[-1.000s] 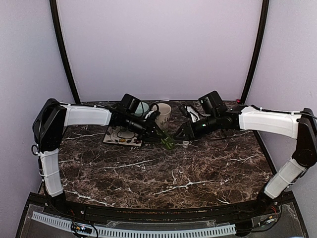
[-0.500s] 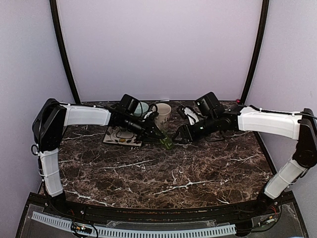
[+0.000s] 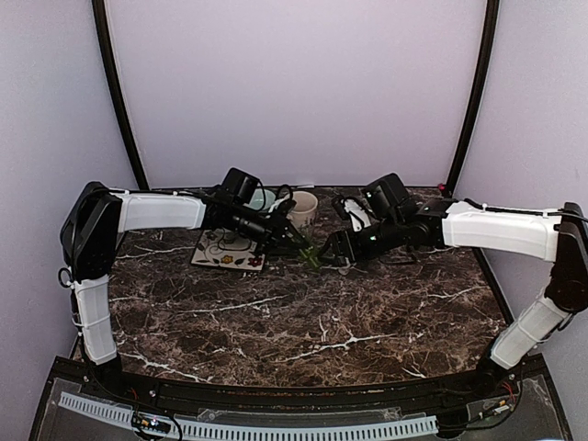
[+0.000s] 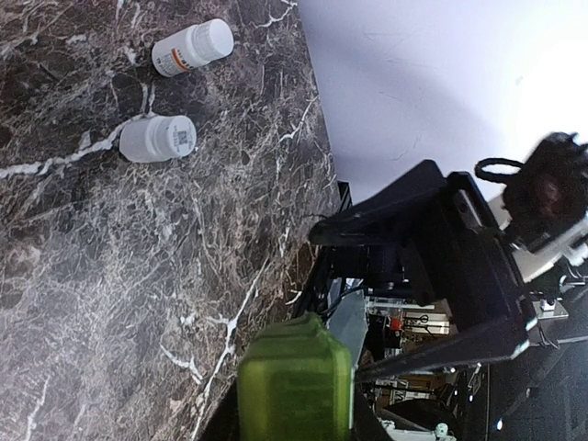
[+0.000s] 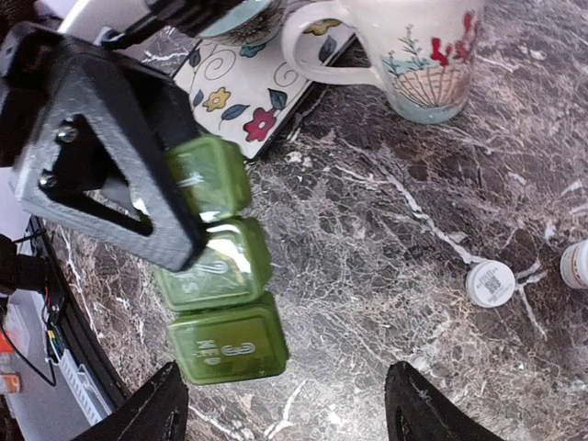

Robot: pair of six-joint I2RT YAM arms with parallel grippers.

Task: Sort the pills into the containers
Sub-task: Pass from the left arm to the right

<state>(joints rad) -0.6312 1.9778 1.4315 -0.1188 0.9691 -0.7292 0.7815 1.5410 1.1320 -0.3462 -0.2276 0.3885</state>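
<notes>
My left gripper (image 3: 296, 243) is shut on a green pill organizer (image 3: 313, 256) and holds it above the table near the middle back. In the right wrist view the organizer (image 5: 220, 285) shows three lidded compartments in a row, with the left gripper's black fingers (image 5: 101, 175) clamped on its upper end. My right gripper (image 5: 289, 413) is open and empty, just in front of the organizer's free end (image 3: 336, 248). In the left wrist view the organizer (image 4: 294, 381) fills the space between the jaws. Two white pill bottles (image 4: 191, 48) (image 4: 158, 138) stand on the marble.
A white mug with a shell picture (image 5: 413, 46) (image 3: 303, 208) stands at the back beside a floral tile (image 5: 243, 87) (image 3: 225, 250). A teal bowl (image 3: 263, 197) sits behind the left wrist. The bottles also show in the right wrist view (image 5: 490, 282) (image 5: 577, 265).
My right gripper has opened wider. My left gripper has kept its hold and raised the organizer slightly.
</notes>
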